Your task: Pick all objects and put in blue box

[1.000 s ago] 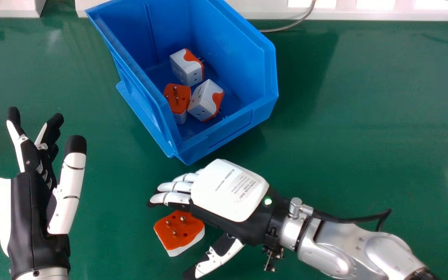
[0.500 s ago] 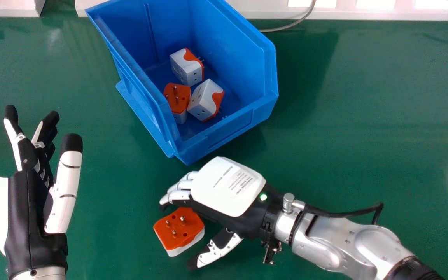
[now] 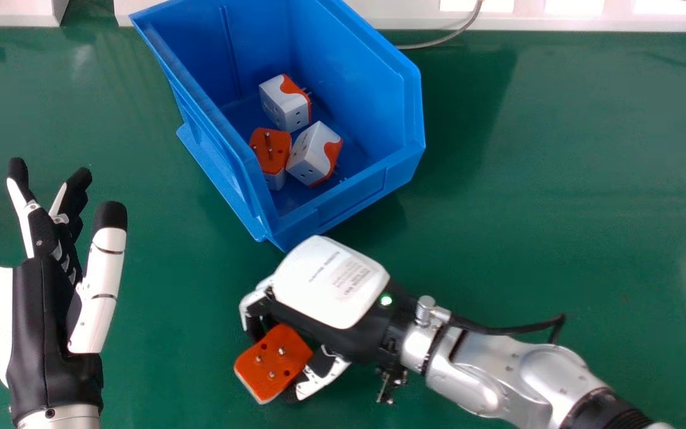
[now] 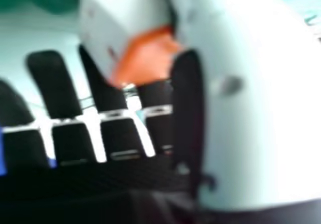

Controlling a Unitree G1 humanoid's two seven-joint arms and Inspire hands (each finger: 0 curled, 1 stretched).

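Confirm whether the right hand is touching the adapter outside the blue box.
Touching. The right hand view shows the thumb of the right hand against the adapter: its dark pad meets the orange edge, no gap between.

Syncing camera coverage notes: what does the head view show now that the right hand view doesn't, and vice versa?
Head view: the blue box with three plug adapters inside, the left hand with fingers straight, and the back of the right hand.

Right hand view: the black inner side of the right hand's fingers, and small holes in a white side of the held adapter.

Both: the right hand's fingers and thumb, with that orange and white adapter between them.
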